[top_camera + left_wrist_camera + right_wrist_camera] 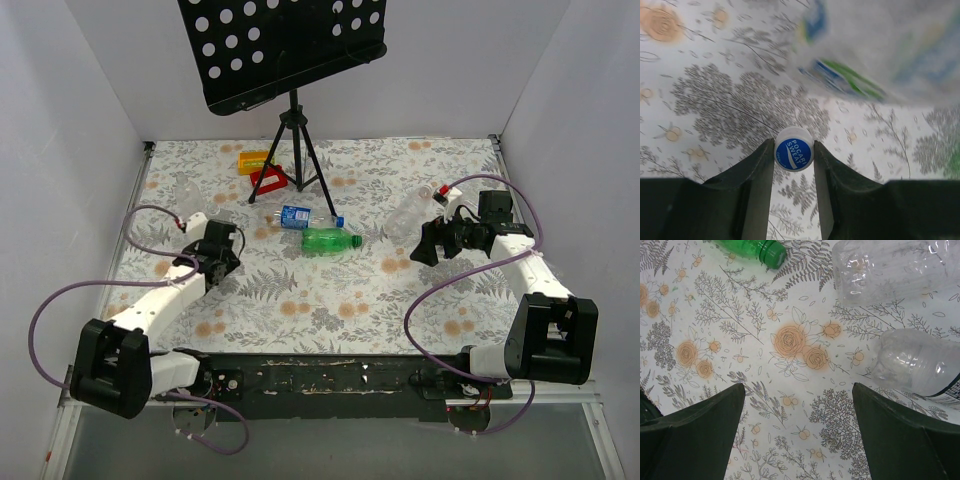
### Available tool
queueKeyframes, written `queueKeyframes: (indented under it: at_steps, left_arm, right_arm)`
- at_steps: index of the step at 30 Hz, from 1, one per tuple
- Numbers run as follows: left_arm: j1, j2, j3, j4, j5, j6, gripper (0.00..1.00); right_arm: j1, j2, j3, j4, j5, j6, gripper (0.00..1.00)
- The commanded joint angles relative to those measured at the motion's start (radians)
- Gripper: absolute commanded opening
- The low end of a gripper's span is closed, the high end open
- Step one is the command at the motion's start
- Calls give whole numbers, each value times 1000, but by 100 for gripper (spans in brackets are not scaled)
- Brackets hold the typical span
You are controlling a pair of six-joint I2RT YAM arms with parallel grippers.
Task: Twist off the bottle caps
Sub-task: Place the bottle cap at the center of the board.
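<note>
Five plastic bottles, two coloured blocks, one black stand, one blue-white cap.

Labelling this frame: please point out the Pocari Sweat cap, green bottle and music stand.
Pocari Sweat cap [794,153]: left wrist view, its printed blue top.
green bottle [328,241]: top external view, mid-body.
music stand [280,72]: top external view, perforated black desk.

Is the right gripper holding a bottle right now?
No, the right gripper stands wide open over the floral cloth with nothing between its jaws; the clear bottles lie ahead of it.
</note>
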State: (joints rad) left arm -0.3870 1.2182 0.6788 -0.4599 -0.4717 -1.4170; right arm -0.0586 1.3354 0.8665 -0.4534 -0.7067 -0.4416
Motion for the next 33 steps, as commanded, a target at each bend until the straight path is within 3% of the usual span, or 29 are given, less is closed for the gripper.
queueKeyframes:
  at_steps: [1, 10, 20, 23, 30, 33]
  left_arm:
    - [166, -39, -35, 98, 37, -10, 19]
    - [356, 53, -2, 171, 99, 33, 20]
    - [447, 251, 90, 221, 123, 61, 24]
    - [458, 271, 102, 211, 116, 56, 33]
    - [471, 259, 131, 139, 61, 26, 62]
    - [476, 201, 151, 98, 58, 24, 63]
  right_arm:
    - [-4, 5, 19, -2, -19, -3, 96]
    - [-7, 10, 19, -4, -25, -3, 96]
    - [-9, 10, 22, -7, -28, -5, 96]
    - [-7, 11, 22, -8, -30, -5, 96]
    - [-9, 11, 23, -10, -31, -6, 96]
    - [-10, 13, 23, -13, -33, -6, 96]
